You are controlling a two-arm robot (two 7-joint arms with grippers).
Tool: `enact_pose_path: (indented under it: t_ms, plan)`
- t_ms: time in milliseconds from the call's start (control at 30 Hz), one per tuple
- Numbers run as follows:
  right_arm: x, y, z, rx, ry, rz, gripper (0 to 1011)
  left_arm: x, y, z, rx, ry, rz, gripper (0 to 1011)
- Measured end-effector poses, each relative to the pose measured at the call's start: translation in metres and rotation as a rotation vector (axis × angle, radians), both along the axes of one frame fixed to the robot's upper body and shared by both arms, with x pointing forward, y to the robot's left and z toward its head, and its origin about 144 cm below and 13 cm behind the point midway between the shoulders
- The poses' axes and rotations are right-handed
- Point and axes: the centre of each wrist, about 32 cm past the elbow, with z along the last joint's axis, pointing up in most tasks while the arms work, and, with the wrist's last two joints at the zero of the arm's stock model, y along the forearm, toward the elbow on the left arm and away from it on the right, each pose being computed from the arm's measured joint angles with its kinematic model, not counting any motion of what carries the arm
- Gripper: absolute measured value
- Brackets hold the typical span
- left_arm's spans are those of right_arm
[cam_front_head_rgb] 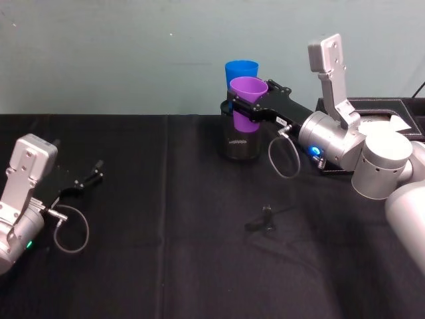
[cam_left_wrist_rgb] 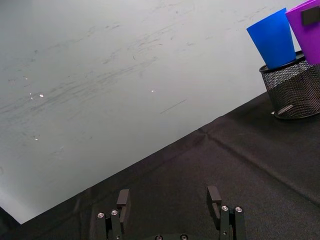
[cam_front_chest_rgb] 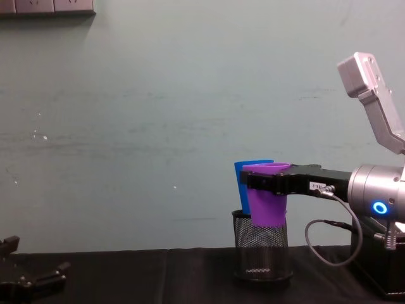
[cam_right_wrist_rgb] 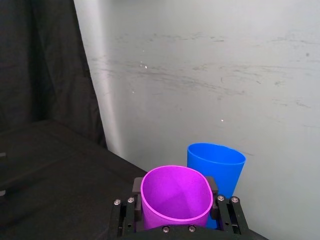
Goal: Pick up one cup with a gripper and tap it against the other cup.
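Purple cup (cam_front_head_rgb: 248, 90), bright blue cup (cam_front_head_rgb: 241, 68), black mesh holder (cam_front_head_rgb: 240, 145), black tablecloth (cam_front_head_rgb: 166, 232), pale green wall (cam_front_head_rgb: 133, 53).

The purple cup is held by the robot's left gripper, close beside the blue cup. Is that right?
No. The right gripper holds the purple cup, as the head view shows; the left gripper is open and empty at the left of the table. The cup is indeed close beside the blue cup.

right hand (cam_front_head_rgb: 244, 109) raised, clamped on purple cup (cam_front_head_rgb: 248, 88) | left hand (cam_front_head_rgb: 91, 174) low, spread apart
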Motion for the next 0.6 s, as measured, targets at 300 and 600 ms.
enact_pose_path:
  t_ms: [300,600]
  plan:
    - [0.0000,0.0000,0.0000,0.000,0.000,0.000,731,0.0000,0.0000,0.0000,0.000,0.000,0.000,1000]
    - [0.0000,0.0000,0.0000,0.000,0.000,0.000,731,0.0000,0.0000,0.0000,0.000,0.000,0.000,1000]
